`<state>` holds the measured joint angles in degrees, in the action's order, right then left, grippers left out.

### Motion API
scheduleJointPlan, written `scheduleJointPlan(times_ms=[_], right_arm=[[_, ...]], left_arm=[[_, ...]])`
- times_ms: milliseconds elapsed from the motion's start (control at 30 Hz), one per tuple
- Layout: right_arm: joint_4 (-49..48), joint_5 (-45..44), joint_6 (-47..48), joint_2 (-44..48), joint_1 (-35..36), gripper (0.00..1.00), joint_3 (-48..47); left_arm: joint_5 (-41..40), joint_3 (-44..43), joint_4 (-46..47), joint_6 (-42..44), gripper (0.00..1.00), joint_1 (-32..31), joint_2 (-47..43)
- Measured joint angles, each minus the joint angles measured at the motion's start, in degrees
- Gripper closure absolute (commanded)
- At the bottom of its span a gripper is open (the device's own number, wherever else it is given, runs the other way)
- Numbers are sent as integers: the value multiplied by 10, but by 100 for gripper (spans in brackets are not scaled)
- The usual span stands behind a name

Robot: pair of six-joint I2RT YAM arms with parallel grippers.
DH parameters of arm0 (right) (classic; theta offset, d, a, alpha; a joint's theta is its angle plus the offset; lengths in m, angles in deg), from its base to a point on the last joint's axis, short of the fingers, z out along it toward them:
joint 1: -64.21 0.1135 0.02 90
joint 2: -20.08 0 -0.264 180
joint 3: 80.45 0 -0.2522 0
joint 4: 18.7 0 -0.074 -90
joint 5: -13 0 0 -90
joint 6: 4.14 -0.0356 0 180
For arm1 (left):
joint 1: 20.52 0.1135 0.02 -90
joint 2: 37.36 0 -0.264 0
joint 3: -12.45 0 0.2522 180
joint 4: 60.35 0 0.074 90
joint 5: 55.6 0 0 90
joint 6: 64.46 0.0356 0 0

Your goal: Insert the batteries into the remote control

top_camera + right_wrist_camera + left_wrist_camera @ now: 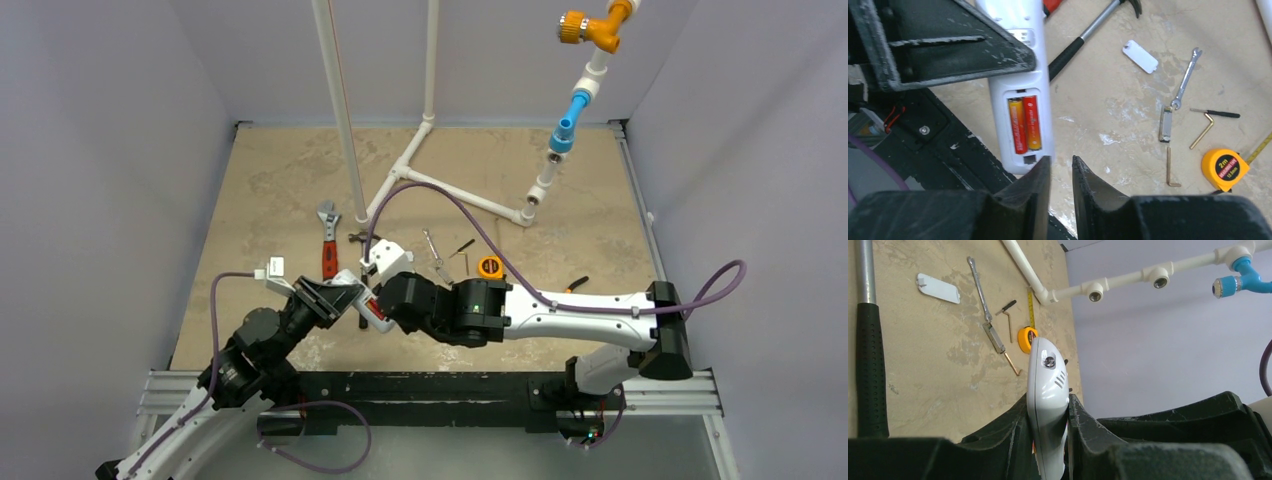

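My left gripper [345, 298] [1048, 401] is shut on the white remote control [1048, 385] and holds it above the table, back side towards the right wrist camera. In the right wrist view the remote control [1020, 65] has its recess open, and two orange-red batteries [1025, 124] lie side by side in it. My right gripper [1061, 162] [385, 300] sits just below the remote's lower end, its jaws nearly together with a narrow gap and nothing between them.
A white battery cover [1140, 56] lies on the table. Near it are a black-handled hammer [1083, 40], a small spanner [1185, 77], hex keys [1204, 130] and an orange tape measure [1224, 169]. A red-handled wrench [327, 240] and a white pipe frame [440, 185] stand farther back.
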<state>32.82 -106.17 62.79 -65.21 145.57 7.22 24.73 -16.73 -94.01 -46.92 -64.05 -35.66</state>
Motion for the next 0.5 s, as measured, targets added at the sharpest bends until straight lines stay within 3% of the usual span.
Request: scheduleJointPlan(times_ms=[200, 367, 500], right_arm=[[-8, -6, -47, 54, -69, 60, 76], [-34, 34, -68, 75, -183, 55, 127], [-71, 83, -64, 37, -247, 53, 131]], left_arm=[[-13, -2, -38, 1, 100, 0, -10], [-22, -19, -71, 9, 100, 0, -10], [-28, -34, -87, 17, 100, 0, -11]])
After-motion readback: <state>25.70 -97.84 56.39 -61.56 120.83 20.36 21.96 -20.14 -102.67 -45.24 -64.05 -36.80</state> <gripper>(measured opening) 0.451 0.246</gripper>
